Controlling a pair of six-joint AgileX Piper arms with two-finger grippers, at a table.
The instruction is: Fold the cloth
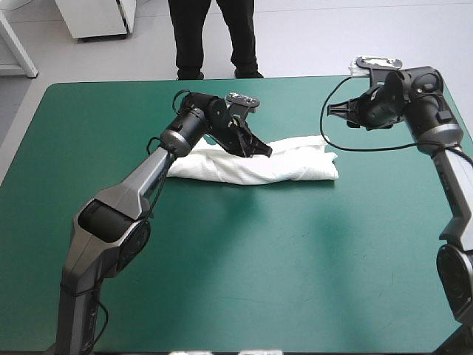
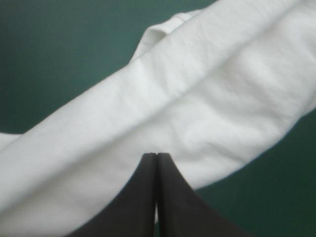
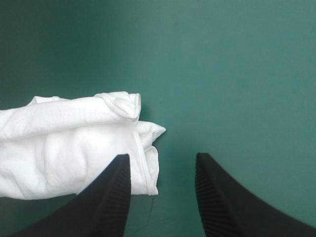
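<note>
Shirt: the white short-sleeved cloth T-shirt is already a long folded bundle, lying across the middle of the teal-green table cover, a bit toward the far side.
Left claw: the left gripper is pinched fully together over the bundle's middle, with nothing visibly caught in it.
Right claw: the right gripper is spread apart and empty, up by the bundle's right end.
Progress: mostly done imo, maybe one crosswise fold left.
</note>
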